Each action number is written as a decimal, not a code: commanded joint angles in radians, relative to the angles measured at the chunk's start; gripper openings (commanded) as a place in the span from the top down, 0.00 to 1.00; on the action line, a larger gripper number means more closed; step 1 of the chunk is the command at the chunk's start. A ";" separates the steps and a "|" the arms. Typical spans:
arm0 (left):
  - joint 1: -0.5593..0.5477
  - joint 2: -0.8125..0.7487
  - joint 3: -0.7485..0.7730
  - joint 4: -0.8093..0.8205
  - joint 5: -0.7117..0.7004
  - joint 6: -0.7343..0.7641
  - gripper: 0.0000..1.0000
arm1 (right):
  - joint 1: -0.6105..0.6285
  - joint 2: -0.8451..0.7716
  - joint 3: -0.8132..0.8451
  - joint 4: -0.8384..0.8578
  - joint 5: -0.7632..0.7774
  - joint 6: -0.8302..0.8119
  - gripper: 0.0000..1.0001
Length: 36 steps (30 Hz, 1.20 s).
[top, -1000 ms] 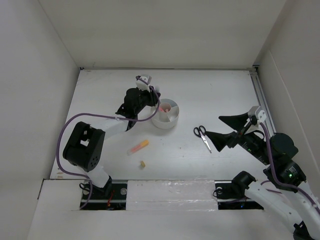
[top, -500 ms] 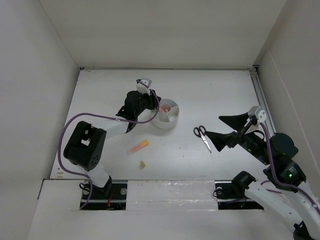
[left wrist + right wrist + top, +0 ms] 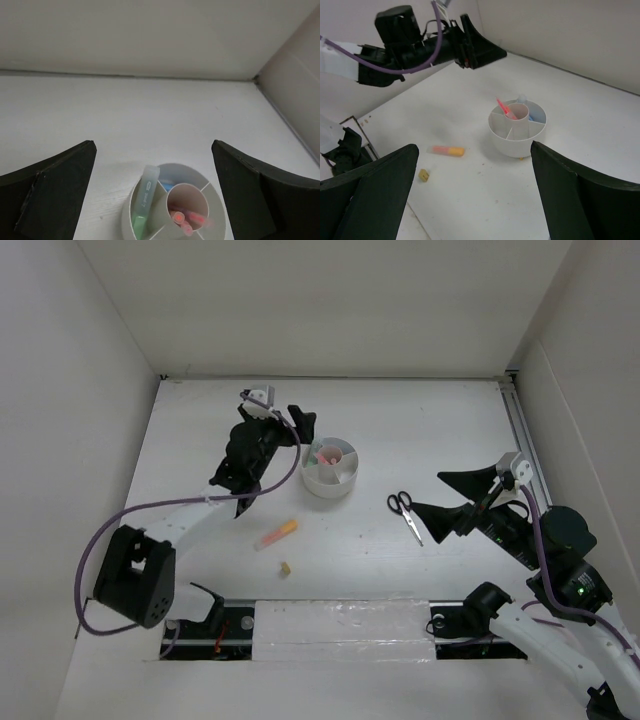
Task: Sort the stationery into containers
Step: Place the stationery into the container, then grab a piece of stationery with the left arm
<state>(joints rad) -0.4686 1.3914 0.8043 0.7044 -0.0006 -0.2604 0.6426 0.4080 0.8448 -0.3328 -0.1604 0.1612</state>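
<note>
An eraser bit (image 3: 285, 567) and an orange highlighter (image 3: 277, 533) are seen lying nearest, with scissors (image 3: 404, 512) beside the right gripper (image 3: 474, 147), which is spread wide and empty. Farther back, the left gripper (image 3: 153, 145) is likewise spread empty near the organizer (image 3: 330, 483), in whose outer wedge a green highlighter (image 3: 145, 197) is lodged.

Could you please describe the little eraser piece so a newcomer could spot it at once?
Start at the round white organizer near the table's middle. Toward the near edge lies an orange highlighter, and nearer still the eraser bit: a tiny yellowish block, much smaller than the highlighter.
</note>
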 commanded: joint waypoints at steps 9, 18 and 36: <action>0.056 -0.308 0.026 -0.677 -0.487 -0.427 0.00 | 0.006 -0.005 0.011 0.046 -0.011 0.012 0.00; 0.033 -0.411 0.205 -1.115 0.002 -0.213 0.00 | 0.006 0.038 0.175 -0.023 0.059 0.078 0.00; -0.097 -0.097 0.257 -1.352 0.020 0.018 0.00 | 0.006 -0.044 0.162 -0.063 -0.011 0.037 0.00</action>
<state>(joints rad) -0.5282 1.2686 1.0763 -0.6285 -0.0505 -0.2844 0.6426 0.3843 1.0294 -0.4301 -0.1326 0.2123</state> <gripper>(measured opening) 0.997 0.999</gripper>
